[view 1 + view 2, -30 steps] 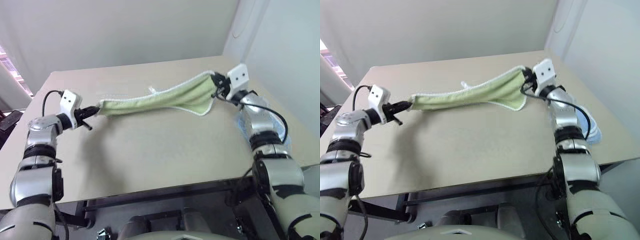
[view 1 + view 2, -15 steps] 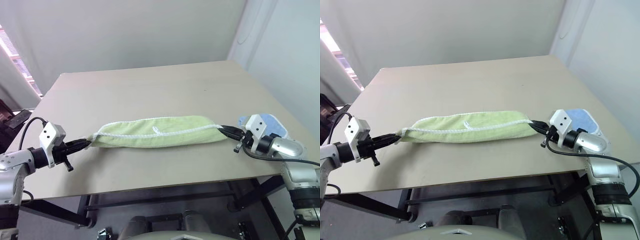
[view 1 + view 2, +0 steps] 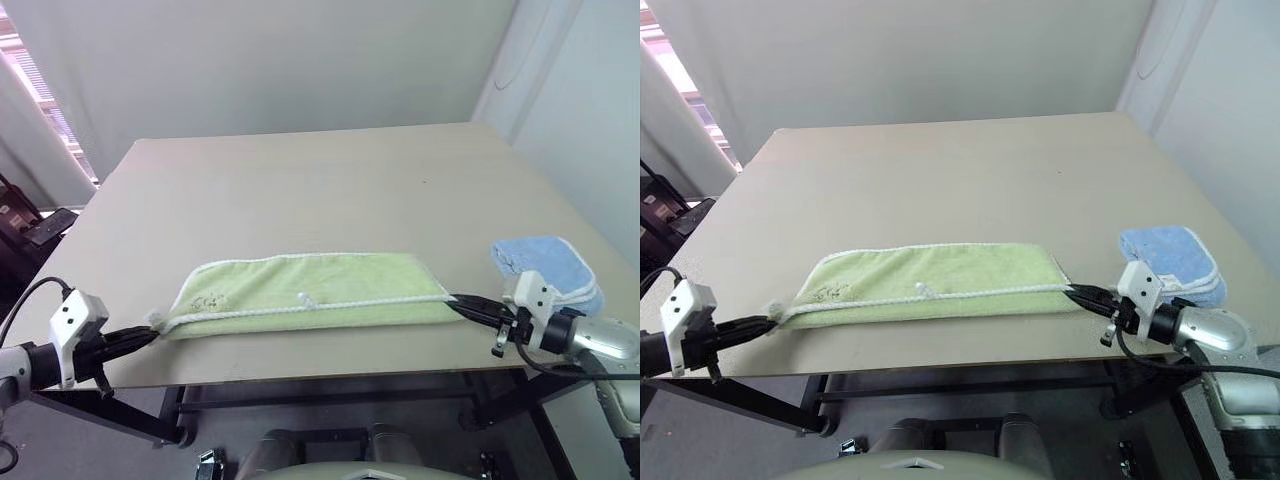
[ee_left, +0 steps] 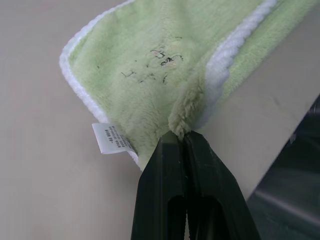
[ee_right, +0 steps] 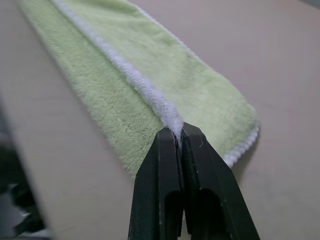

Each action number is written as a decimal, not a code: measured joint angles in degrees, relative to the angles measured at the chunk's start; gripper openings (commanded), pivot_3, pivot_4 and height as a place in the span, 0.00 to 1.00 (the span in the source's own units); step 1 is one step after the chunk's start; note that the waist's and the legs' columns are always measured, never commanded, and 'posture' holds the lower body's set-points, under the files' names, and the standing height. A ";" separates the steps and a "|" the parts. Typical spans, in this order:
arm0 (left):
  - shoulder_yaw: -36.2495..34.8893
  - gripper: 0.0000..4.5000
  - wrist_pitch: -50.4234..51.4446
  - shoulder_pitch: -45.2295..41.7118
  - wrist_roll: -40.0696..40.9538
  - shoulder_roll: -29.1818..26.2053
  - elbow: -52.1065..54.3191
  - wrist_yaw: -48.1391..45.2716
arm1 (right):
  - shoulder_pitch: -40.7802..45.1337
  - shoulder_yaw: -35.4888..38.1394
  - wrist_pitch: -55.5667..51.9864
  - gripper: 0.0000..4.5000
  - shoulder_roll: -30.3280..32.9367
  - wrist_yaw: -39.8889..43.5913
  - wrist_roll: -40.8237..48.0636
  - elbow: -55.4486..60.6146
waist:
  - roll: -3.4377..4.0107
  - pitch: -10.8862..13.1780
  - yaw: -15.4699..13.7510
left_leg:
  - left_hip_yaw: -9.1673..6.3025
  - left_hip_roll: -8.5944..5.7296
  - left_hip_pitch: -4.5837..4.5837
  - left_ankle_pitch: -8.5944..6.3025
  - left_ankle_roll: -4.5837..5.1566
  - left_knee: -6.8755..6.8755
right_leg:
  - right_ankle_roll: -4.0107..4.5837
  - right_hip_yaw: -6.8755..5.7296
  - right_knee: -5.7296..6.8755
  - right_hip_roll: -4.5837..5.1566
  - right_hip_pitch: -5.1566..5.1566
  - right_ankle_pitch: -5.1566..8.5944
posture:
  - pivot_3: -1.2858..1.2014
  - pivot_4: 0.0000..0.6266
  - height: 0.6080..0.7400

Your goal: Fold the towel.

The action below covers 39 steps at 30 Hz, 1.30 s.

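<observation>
The light green towel lies stretched flat along the table's near edge, doubled lengthwise, with its white stitched edge running across the top layer. Dark embroidered marks and a white label sit near its left end, and a small white loop near the middle. My left gripper is shut on the towel's left end, just off the table's front edge. At the right end my right gripper is shut on the white-edged corner, low over the tabletop.
A light blue folded cloth lies on the tan table at the right, just behind my right gripper. Dark furniture stands beyond the table's left side. A pale wall rises behind.
Both grippers have drawn back toward the near edge and come down, bringing the towel from a raised, hanging band to lying flat and doubled on the table. The head view has also shifted.
</observation>
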<state>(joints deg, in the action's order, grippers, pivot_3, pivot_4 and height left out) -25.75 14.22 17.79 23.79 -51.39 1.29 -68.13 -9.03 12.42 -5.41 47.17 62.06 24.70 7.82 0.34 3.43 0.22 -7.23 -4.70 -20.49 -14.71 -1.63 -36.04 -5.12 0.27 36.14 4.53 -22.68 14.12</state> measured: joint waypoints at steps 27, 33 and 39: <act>12.26 0.01 -2.69 -28.21 -5.26 2.74 -24.59 2.71 | 24.60 -10.00 -5.95 0.00 -8.48 -7.68 -8.43 -21.67 | -0.02 0.04 -0.99 | 0.73 0.43 -0.01 -0.27 0.27 0.02 | 0.22 -0.41 -0.06 -0.05 -0.32 -0.36 | 0.52 0.00 1.00; 16.45 0.01 -5.49 -37.24 -8.74 6.83 -35.59 4.06 | 27.90 -11.84 -4.78 0.00 -10.90 -8.35 -11.16 -27.90 | -0.06 0.01 -0.86 | 0.75 0.43 0.08 -0.26 0.27 -0.03 | 0.08 -0.37 -0.02 -0.10 -0.25 -0.47 | 0.52 0.00 1.00; 18.28 0.01 -8.17 -41.72 -10.87 8.92 -42.38 4.97 | 29.91 -12.16 -4.77 0.00 -13.01 -9.13 -12.60 -31.16 | -0.07 0.01 -0.81 | 0.77 0.42 0.07 -0.26 0.27 -0.06 | 0.01 -0.33 0.00 -0.11 -0.27 -0.54 | 0.52 0.00 1.00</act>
<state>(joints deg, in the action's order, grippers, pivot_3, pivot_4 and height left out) -7.47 6.04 -23.93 12.92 -42.47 -41.09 -63.16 20.88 0.25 -10.18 34.15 52.93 12.10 -23.34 0.28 3.44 -0.59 -6.46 -4.28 -20.42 -14.96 -1.36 -36.09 -5.11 -0.07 36.14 4.42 -22.95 13.58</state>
